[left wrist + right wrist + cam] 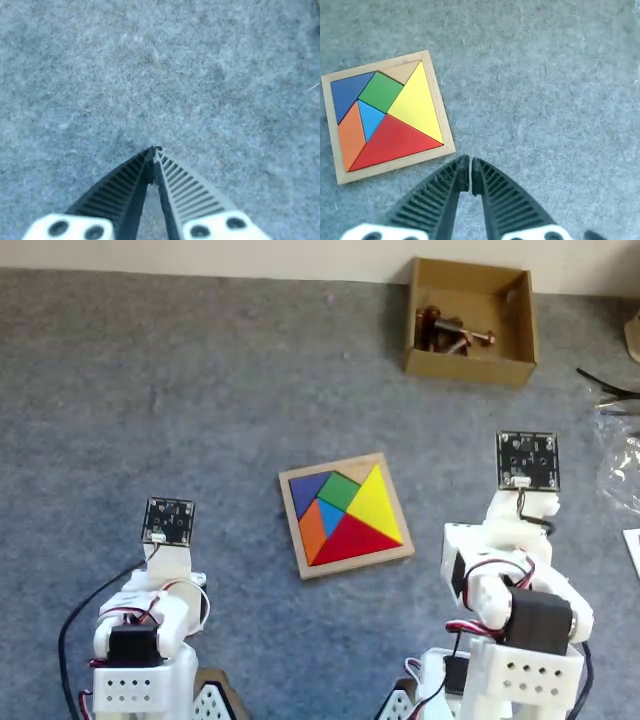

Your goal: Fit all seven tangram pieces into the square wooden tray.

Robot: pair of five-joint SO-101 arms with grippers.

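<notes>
Your tray (pixel 360 563) sits mid-frame in the high view on the grey felt, between the two arms. It holds blue (pixel 347 90), green (pixel 380 91), yellow (pixel 417 107), red (pixel 395 140), orange (pixel 351 135) and light blue (pixel 371 117) pieces. There's also a tan triangle (pixel 402 71) at one edge, and I can't tell if that's a piece or bare wood. The cardboard box (pixel 465 368) at upper right has some brown bits (pixel 450 335) in it. Your left pincer (pixel 154 152) is closed over bare felt. The right pincer (pixel 470 172) is closed too, just beside the tray's corner.
</notes>
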